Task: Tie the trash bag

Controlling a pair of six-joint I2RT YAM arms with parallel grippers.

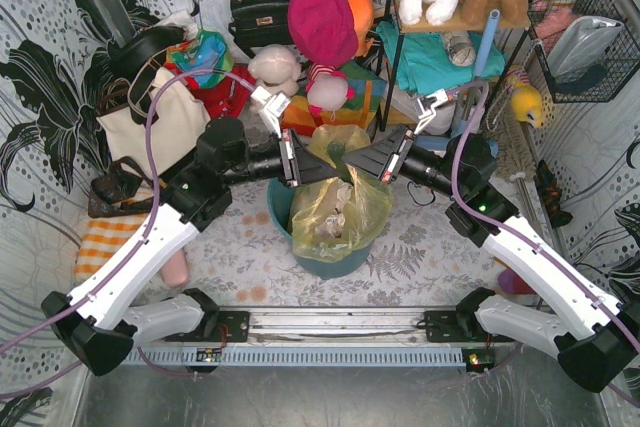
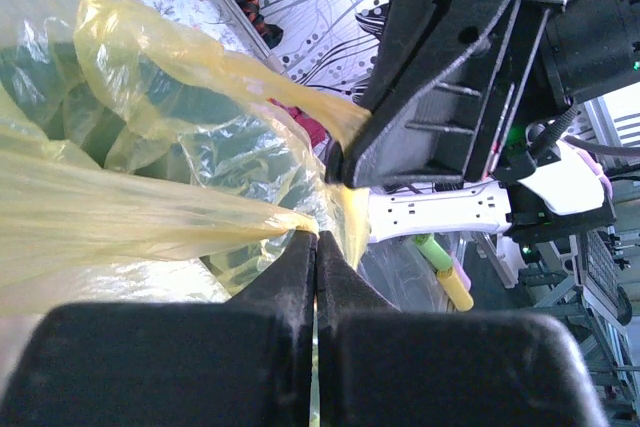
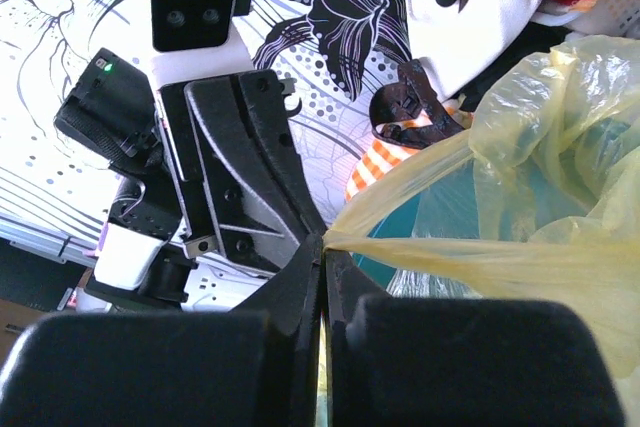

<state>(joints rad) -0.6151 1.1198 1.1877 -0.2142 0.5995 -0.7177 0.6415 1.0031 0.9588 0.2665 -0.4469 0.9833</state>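
At mid-frame in the top view, my left end effector [image 2: 316,237] and right end effector [image 3: 322,244] each pinched a strand of the trash bag [image 1: 335,209] over the teal bin [image 1: 325,262]; a hard pull risked tearing the film.

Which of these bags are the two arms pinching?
The thin translucent yellow-green plastic trash bag in the round teal bin: left gripper and right gripper both have jaws shut on it. The cream tote bag and black handbag sit apart, untouched.

teal bin [image 1: 330,265]: mostly hidden by trash bag [image 1: 352,202] | contents [image 1: 332,230]: indistinct through plastic
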